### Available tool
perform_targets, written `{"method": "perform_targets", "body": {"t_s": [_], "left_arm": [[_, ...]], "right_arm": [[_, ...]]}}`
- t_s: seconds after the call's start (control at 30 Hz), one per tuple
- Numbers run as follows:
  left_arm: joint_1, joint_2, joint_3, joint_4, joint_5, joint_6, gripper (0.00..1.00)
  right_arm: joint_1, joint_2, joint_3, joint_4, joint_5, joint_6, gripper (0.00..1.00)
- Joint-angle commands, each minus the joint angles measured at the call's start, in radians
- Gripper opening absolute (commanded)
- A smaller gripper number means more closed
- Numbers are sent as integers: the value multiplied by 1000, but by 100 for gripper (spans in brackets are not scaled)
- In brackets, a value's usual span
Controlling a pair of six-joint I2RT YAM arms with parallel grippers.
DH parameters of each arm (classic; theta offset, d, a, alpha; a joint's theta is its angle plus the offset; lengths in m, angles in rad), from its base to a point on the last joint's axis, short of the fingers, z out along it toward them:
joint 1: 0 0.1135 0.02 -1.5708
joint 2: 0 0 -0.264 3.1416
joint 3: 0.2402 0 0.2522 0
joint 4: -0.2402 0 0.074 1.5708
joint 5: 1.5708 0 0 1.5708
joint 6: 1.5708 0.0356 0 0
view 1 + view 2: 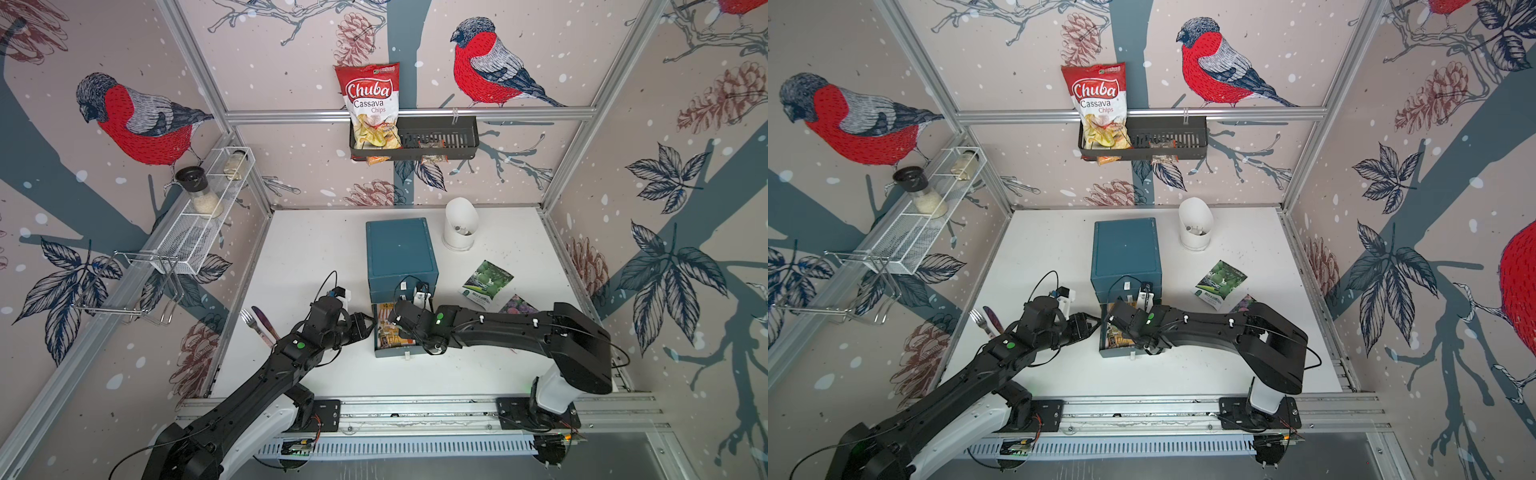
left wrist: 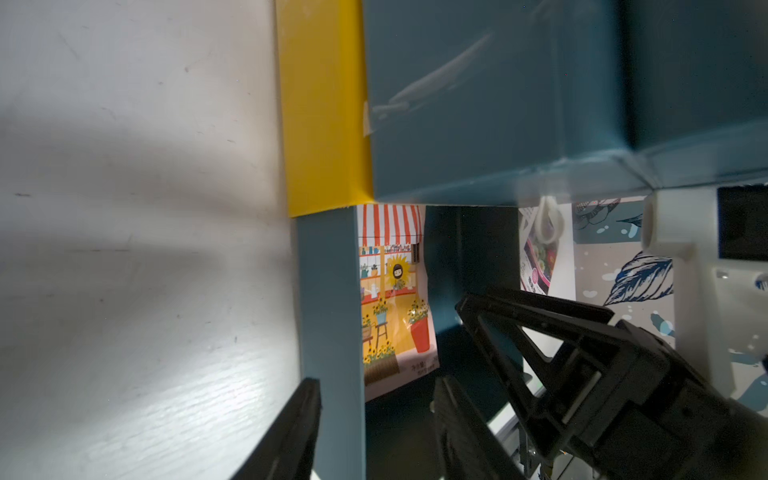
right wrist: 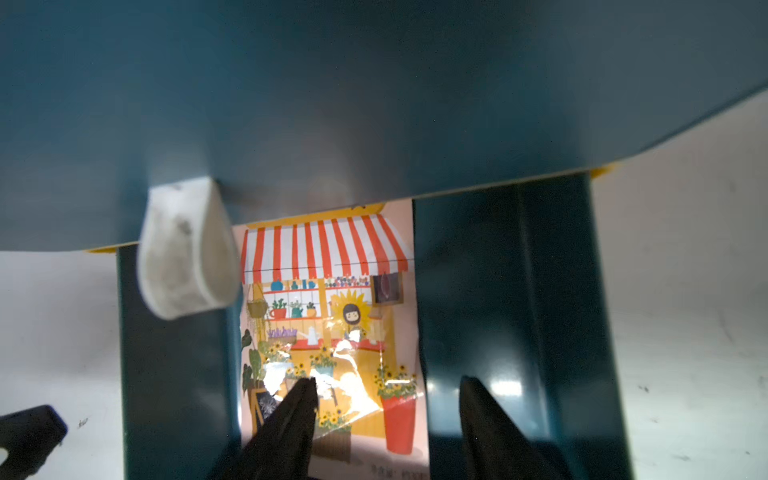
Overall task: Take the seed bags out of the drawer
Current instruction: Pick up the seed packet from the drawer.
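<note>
The teal drawer (image 1: 390,353) stands pulled out from the bottom of the teal cabinet (image 1: 401,249). In it lies the orange seed bag (image 1: 386,336) (image 3: 332,311) with the striped-awning shop. My right gripper (image 3: 388,395) (image 1: 394,321) hangs open over it, one fingertip on the bag and one past its edge over the drawer floor. My left gripper (image 2: 378,386) (image 1: 368,324) is open astride the drawer's left wall (image 2: 328,311), one finger outside and one inside. On the table to the right lie the green-fruit seed bag (image 1: 486,282) and the purple-flower seed bag (image 1: 517,306), half hidden by my right arm.
A fork and a knife (image 1: 259,322) lie left of my left arm. A white cup (image 1: 459,224) stands behind the cabinet on the right. The red chips bag (image 1: 370,104) sits in a black wall basket (image 1: 449,137). A white wire shelf (image 1: 199,232) with jars hangs on the left wall.
</note>
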Motion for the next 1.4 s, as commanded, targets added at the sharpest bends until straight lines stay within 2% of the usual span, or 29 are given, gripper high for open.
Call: {"method": "perform_targets", "body": {"t_s": [0.0,0.17,0.27,0.4,0.47,0.57,0.67,0.8,0.93,1.37], "left_arm": [[-2,2,-14,30,-17,1,48],[-7,9,-34,43,-11,2,47],[-10,26,-36,51,-6,9,47],[-20,48,-39,68,-3,9,47],[-25,54,-40,75,-8,6,46],[-34,61,-49,85,-8,3,45],[-38,67,-61,95,-8,1,44],[-42,68,-75,104,-9,-3,44],[-46,72,-77,109,-10,-2,43],[-67,60,-87,104,-17,-12,41]], "right_arm": [[-7,41,11,49,12,-21,62],[-16,101,7,57,14,8,69],[-17,131,8,64,5,16,68],[-20,159,-11,111,-23,22,63],[-28,173,-25,140,-47,32,57],[-33,189,-28,163,-71,34,40],[-29,184,-27,190,-91,22,28],[-31,154,-38,245,-118,9,19],[-47,119,-72,334,-175,-1,2],[-51,-22,-135,409,-172,20,0]]}}
